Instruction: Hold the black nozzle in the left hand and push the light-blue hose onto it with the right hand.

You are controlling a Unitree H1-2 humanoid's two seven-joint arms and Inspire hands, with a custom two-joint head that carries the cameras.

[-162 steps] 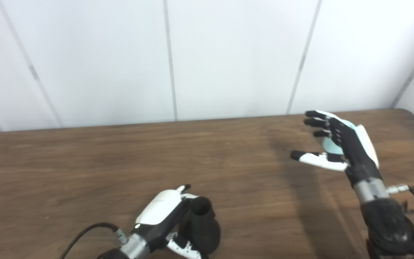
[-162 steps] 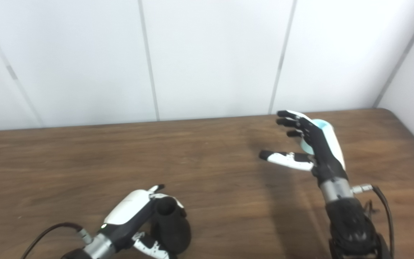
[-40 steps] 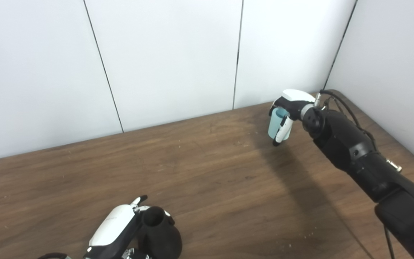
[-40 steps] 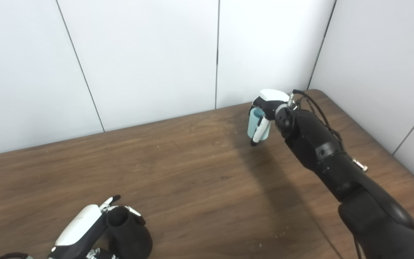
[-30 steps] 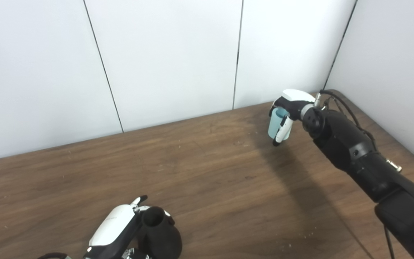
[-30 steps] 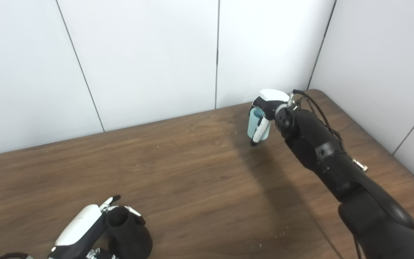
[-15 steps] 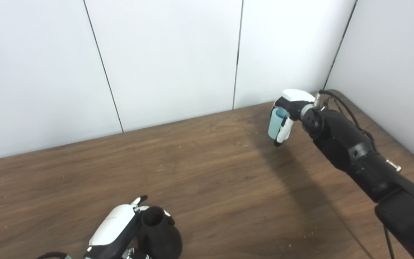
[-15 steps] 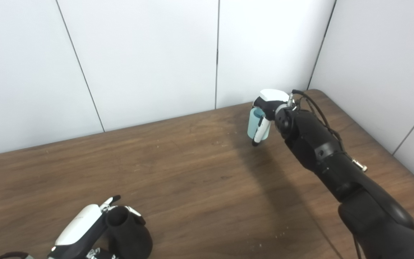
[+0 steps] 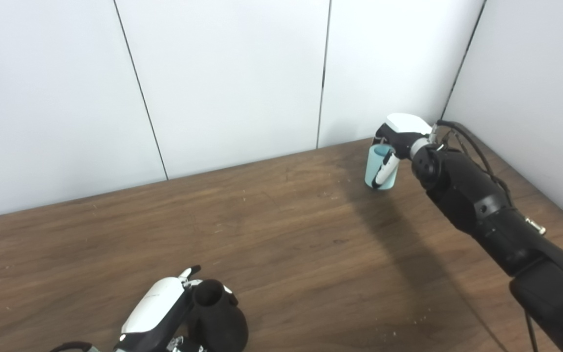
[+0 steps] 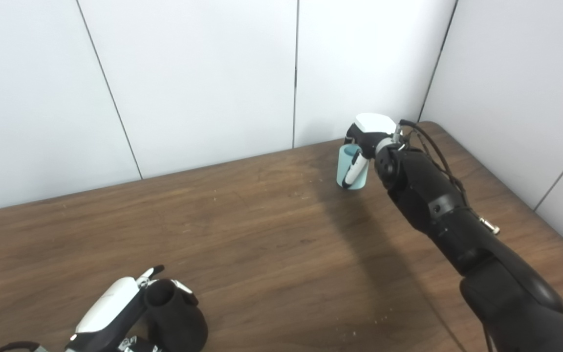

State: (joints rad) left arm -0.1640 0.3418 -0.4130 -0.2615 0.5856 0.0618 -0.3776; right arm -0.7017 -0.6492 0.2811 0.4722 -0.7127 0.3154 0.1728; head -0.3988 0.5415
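**At the far right corner: hose upright under the right hand**

At the far right corner of the wooden bench (image 9: pixel 281 234), the right hand (image 9: pixel 399 137) is curled over the light-blue hose (image 9: pixel 378 168), a short pale tube standing upright with its base on the wood. Half a second ago the tube stood in the same place, not yet gripped; now the hand has risen toward its top rim, one finger (image 9: pixel 384 173) laid down its front. Whether the fingers now have a hold on it cannot be told, as the far side of the tube is hidden.

Near the bottom edge, left of centre, the left hand (image 9: pixel 162 313) is closed against the black nozzle (image 9: pixel 218 318), unchanged from the earlier frames. Nozzle mouth faces up. Its base and the lower part of that hand are cut off by the picture's edge. Hose and nozzle are well apart.
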